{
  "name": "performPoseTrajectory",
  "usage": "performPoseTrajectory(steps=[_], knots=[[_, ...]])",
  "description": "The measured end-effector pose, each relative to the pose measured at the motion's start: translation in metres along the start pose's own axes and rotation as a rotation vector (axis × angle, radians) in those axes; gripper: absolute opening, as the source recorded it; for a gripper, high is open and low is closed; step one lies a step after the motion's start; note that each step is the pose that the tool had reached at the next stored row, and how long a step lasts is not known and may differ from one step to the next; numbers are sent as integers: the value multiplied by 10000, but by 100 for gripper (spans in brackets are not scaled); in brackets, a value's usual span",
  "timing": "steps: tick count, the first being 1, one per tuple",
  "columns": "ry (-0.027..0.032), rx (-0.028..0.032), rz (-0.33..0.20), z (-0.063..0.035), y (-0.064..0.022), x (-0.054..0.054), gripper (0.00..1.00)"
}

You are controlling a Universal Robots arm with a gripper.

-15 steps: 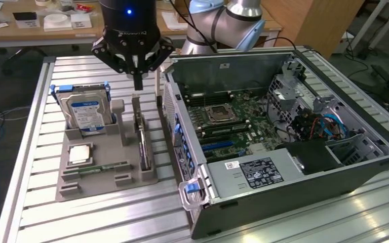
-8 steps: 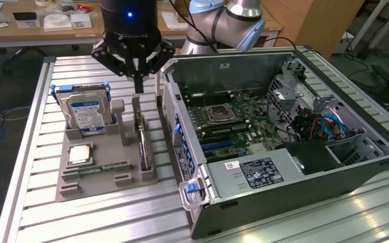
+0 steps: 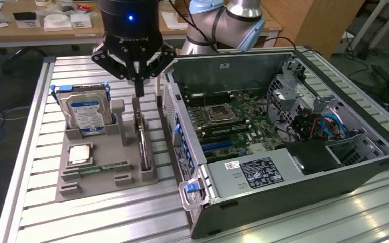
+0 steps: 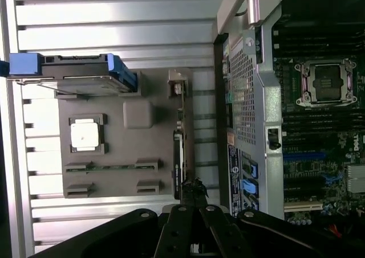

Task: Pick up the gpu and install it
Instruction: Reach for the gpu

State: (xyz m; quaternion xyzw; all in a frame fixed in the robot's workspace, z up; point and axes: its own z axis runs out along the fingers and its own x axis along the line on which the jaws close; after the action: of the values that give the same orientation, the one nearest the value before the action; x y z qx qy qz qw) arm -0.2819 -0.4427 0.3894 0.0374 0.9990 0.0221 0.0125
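Holder (image 3: 94, 178), grey blocky plastic, thin flat gpu (image 3: 144, 149) standing edge-up

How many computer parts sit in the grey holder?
4: hard drive upright at the far end, CPU flat in the middle, RAM stick slotted nearer the camera, gpu on edge beside the case.

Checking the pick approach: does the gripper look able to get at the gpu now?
Likely yes: the gripper hangs above the gpu, which stands on edge in the gray holder, top edge uncovered. Its shut jaws are the one obstacle.
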Motion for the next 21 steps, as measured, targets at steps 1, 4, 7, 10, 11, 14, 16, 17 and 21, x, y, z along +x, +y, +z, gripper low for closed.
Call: performPoseTrajectory(steps=[1, 4, 7, 10, 11, 14, 16, 17, 21], knots=[[0, 0, 0, 0, -13, -1, 11], [0, 0, 0, -2, -53, -4, 11], [0, 0, 0, -3, -93, -7, 11], [0, 0, 0, -5, -137, -11, 11], [0, 0, -1, -5, -154, -12, 11], [0, -1, 0, -6, -200, -15, 11], [-1, -1, 0, -5, -219, -17, 11], [-1, -1, 1, -4, -220, -16, 11], [-1, 0, 1, 1, -222, -2, 11]])
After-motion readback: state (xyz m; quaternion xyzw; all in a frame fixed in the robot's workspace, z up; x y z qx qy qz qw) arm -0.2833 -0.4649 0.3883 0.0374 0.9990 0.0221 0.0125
